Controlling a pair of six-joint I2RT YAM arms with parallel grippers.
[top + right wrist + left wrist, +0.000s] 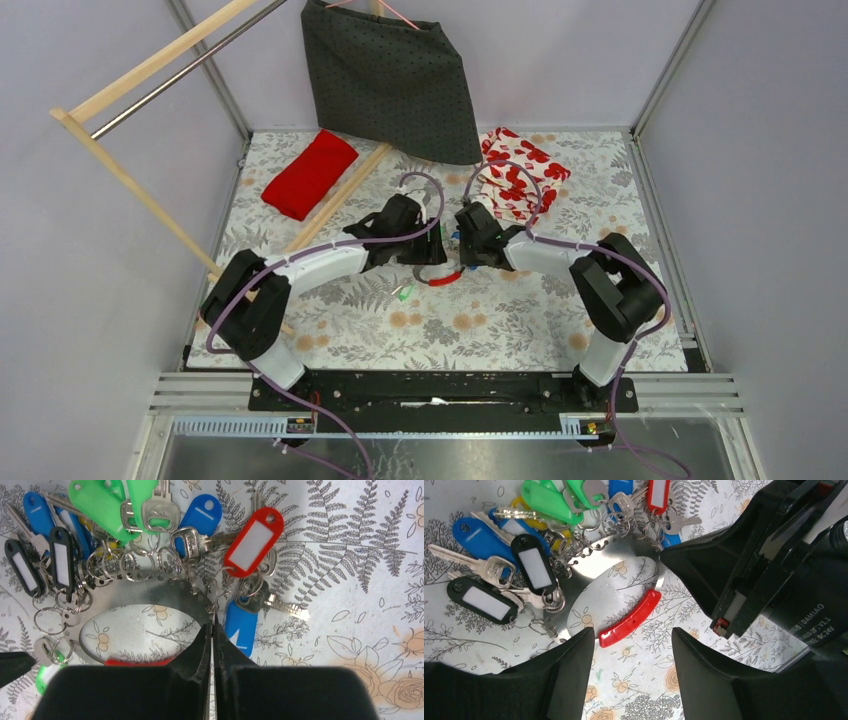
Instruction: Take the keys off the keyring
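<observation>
Steel keyring (150, 590), flat and perforated, sits rim-pinched in the right claw (212, 625), left claw (631, 632) spread wide.

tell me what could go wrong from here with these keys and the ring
1. The right gripper has its jaws shut on just the thin rim of the keyring, so the hold may slip.
2. The left gripper hangs open over the red section. The ring lies flat on the table, so closing might push it instead.
3. The keys are bunched and overlapping, so pulling one may drag others.
</observation>
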